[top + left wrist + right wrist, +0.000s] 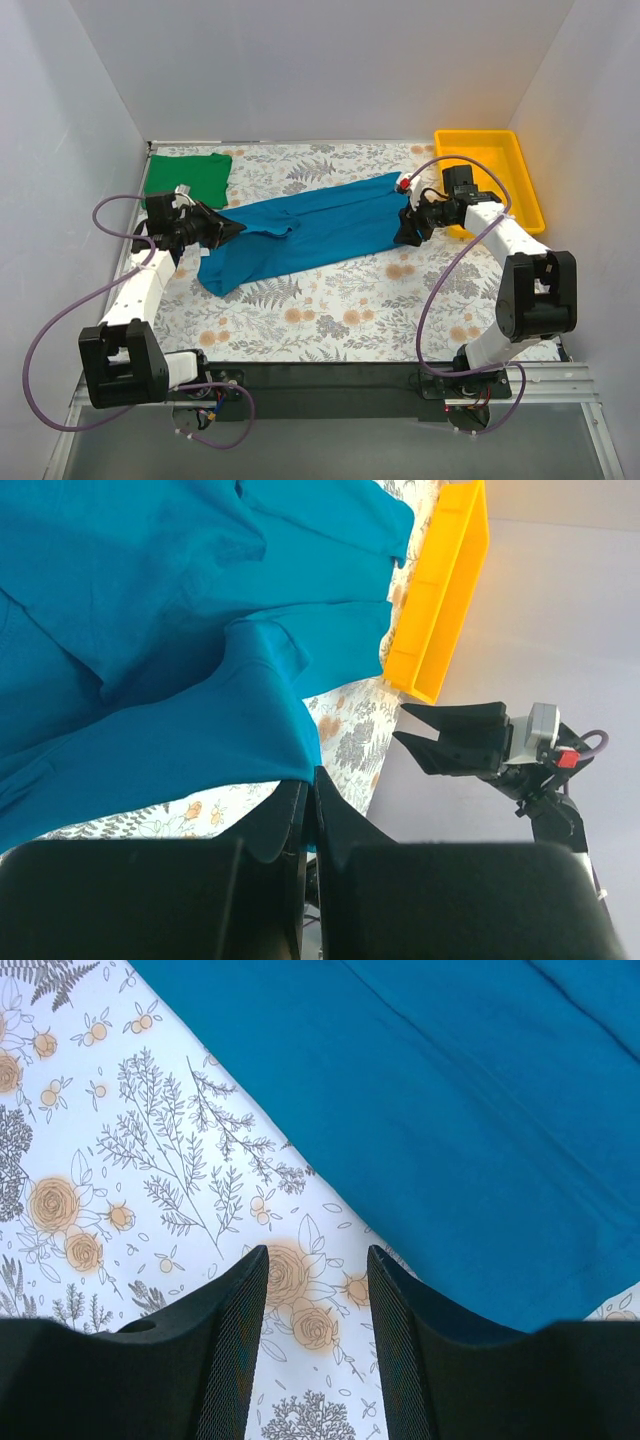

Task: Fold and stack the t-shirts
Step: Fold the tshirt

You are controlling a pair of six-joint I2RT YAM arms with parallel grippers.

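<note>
Teal t-shirt (300, 235) spread on the surface (330, 320): I pinch its edge in the clenched left gripper (231, 230) to flatten it (right gripper (406, 230) released, empty).

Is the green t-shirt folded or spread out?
Folded. The green t-shirt lies as a compact rectangle at the far left, with straight edges and no sleeves sticking out.

Spread t-shirt (310, 230) lies centre of table (340, 320), folded t-shirt (188, 175) at ten o'clock, tray (500, 160) at two o'clock.
</note>
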